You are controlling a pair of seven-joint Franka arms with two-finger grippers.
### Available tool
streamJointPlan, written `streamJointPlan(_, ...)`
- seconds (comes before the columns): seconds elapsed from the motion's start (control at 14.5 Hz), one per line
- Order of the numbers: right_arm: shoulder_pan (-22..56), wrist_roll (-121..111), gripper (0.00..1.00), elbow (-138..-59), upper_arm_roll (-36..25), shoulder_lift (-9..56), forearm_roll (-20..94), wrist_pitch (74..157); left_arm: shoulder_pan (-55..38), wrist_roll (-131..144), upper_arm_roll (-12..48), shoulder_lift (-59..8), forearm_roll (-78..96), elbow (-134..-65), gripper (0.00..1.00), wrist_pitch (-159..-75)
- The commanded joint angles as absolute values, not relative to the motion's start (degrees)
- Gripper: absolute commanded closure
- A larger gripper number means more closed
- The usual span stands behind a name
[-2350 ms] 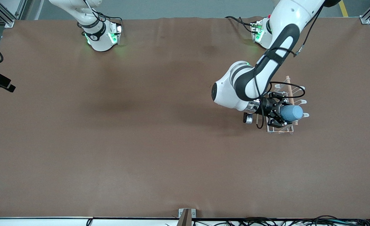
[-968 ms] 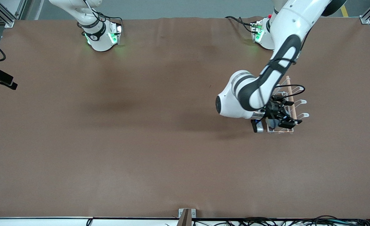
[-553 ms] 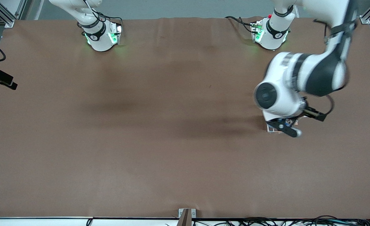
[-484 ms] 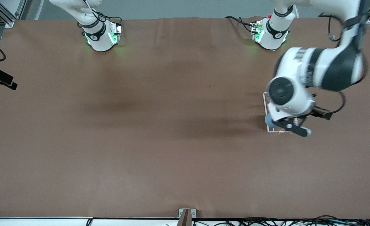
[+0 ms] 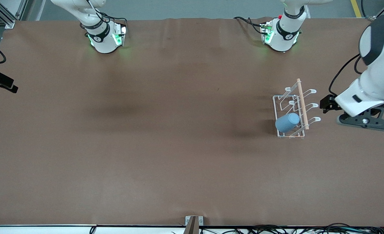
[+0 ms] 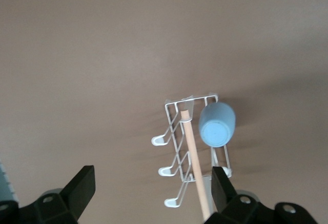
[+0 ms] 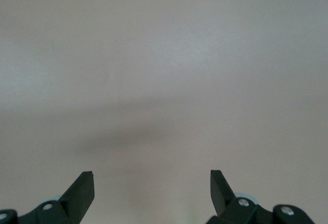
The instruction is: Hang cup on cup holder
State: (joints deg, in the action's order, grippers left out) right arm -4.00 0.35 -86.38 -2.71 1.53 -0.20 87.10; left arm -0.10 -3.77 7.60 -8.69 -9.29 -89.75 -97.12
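The light-blue cup (image 5: 287,122) hangs tilted, bottom outward, on a prong of the white wire cup holder (image 5: 280,97), on the side toward the right arm's end. The wooden dowel (image 5: 301,102) runs along the holder's top. My left gripper (image 5: 363,123) is open and empty, up over the table beside the holder toward the left arm's end. In the left wrist view the cup (image 6: 217,124) and cup holder (image 6: 175,116) show past the open left gripper (image 6: 152,193). My right gripper (image 7: 152,188) is open and empty over bare surface; it is partly in the front view.
The brown table (image 5: 166,146) holds nothing else near the holder. The black thing above the table at the right arm's end is my right gripper. A small metal bracket (image 5: 193,222) and cables lie along the edge nearest the front camera.
My left gripper let go of the cup on the holder, rose and swung away toward the left arm's end. The cup stays hanging on the prong. The right arm has not moved.
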Motion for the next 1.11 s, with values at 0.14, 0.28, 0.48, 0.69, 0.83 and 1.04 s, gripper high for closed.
streamJointPlan(0.14,-4.83,-0.35,0.00,-85.78,-2.02,1.67,-1.14,86.75,-0.96,0.25,5.54,-0.10,-1.85,-95.89,0.00,-99.40)
streamJointPlan(0.28,-4.83,-0.35,0.00,-85.78,-2.02,1.76,-1.14,86.75,-1.93,1.58,5.54,1.66,-1.24,-95.89,0.00,-99.14)
streamJointPlan(0.48,-4.83,-0.35,0.00,-85.78,-2.02,1.76,-1.14,86.75,-2.81,5.53,5.45,3.95,0.09,-95.98,0.00,-97.82)
streamJointPlan(0.69,-4.83,-0.44,0.00,-85.78,-2.11,1.76,-1.14,87.10,-4.21,5.19,3.44,3.96,0.00,-93.88,0.00,-97.65)
streamJointPlan(0.83,-4.92,-0.44,0.00,-85.78,-2.11,1.76,-1.14,87.10,-4.83,4.41,1.42,3.96,0.09,-92.38,0.00,-95.29)
streamJointPlan(1.04,-4.92,-0.44,0.00,-85.78,-2.11,1.76,-1.23,87.19,-4.92,2.38,-1.14,3.87,0.18,-91.06,0.00,-92.99)
